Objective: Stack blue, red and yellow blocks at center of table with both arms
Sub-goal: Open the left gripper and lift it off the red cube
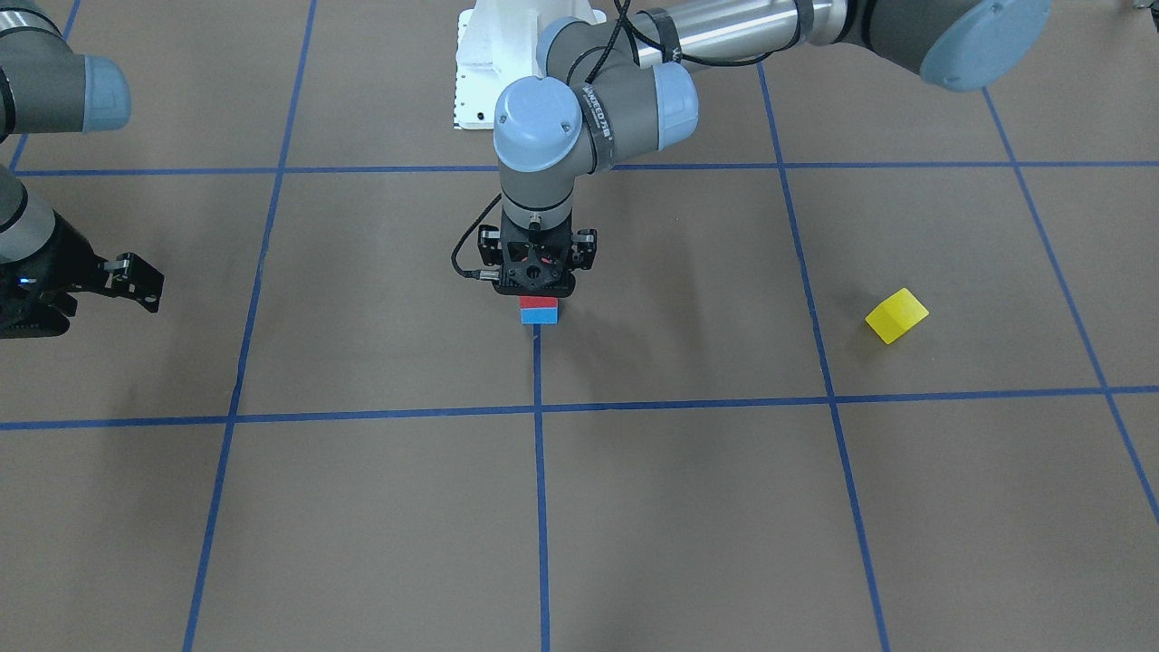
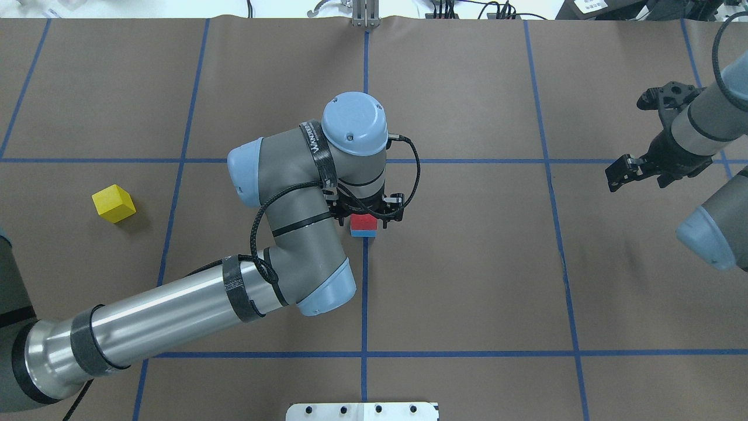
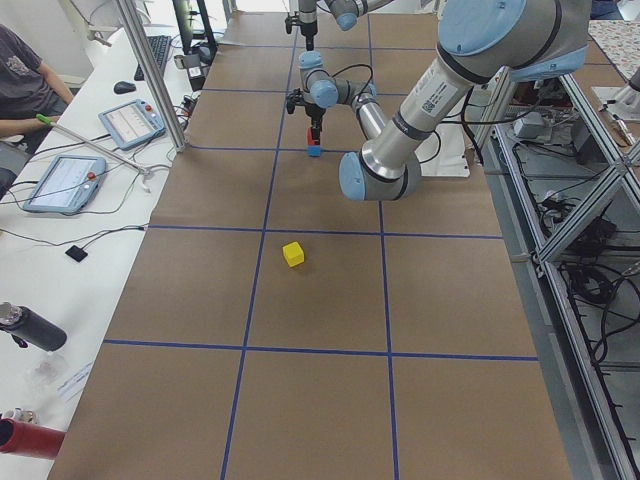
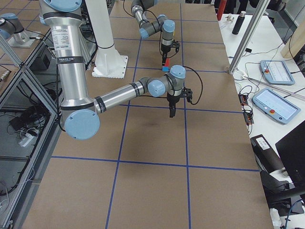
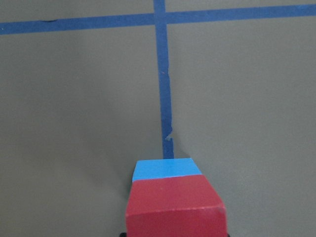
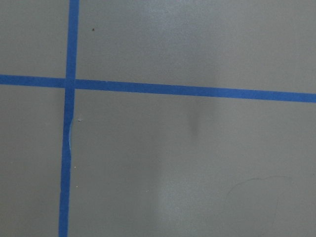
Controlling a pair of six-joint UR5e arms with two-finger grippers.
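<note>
One red block (image 1: 538,302) caps the blue block (image 1: 539,316).

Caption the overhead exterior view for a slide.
Left hand over the red block stacked on the blue block at centre; yellow block apart on the left, right hand off to the right.

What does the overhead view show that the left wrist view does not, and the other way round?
Only the overhead view shows the yellow block lying apart, the left arm reaching over the stack, and the right arm off to the side. Only the left wrist view shows, close up, a small nick in the tape. Both show the red block on top of the blue block, on the blue tape line.
</note>
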